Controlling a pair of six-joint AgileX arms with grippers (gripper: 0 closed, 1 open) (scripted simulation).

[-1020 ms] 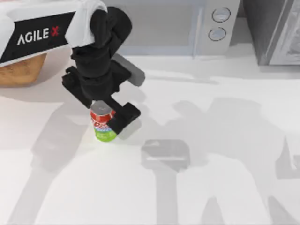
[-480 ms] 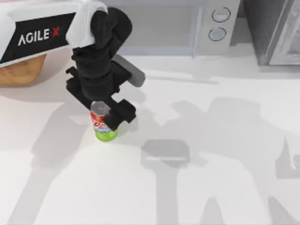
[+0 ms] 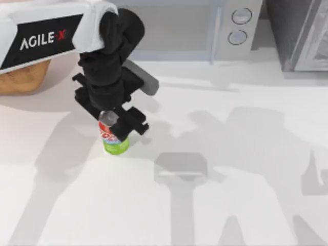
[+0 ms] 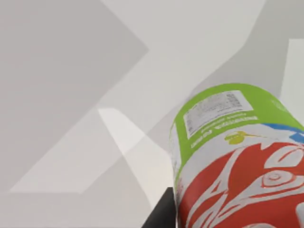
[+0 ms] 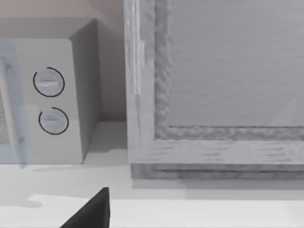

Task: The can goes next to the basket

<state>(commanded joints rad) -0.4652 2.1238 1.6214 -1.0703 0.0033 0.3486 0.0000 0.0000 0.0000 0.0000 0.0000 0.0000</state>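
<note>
The can [image 3: 115,139], with a silver top, red band and green base, stands upright on the white table left of centre. My left gripper [image 3: 116,124] reaches down over it from above and is shut on the can's upper part, one black finger [image 3: 134,125] pressed against its right side. The left wrist view shows the can [image 4: 237,156] very close, with a dark finger [image 4: 164,213] beside it. The orange-brown wicker basket [image 3: 23,77] sits at the back left, partly under my left arm, well apart from the can. A dark part of my right gripper [image 5: 90,211] faces the back appliances.
A grey microwave [image 3: 205,31] with two round knobs stands along the back edge, and a larger grey cabinet [image 3: 302,36] is at the back right. Open white tabletop stretches in front and to the right of the can.
The left gripper's fingers have drawn in against the can. The can stays in the same spot on the table.
</note>
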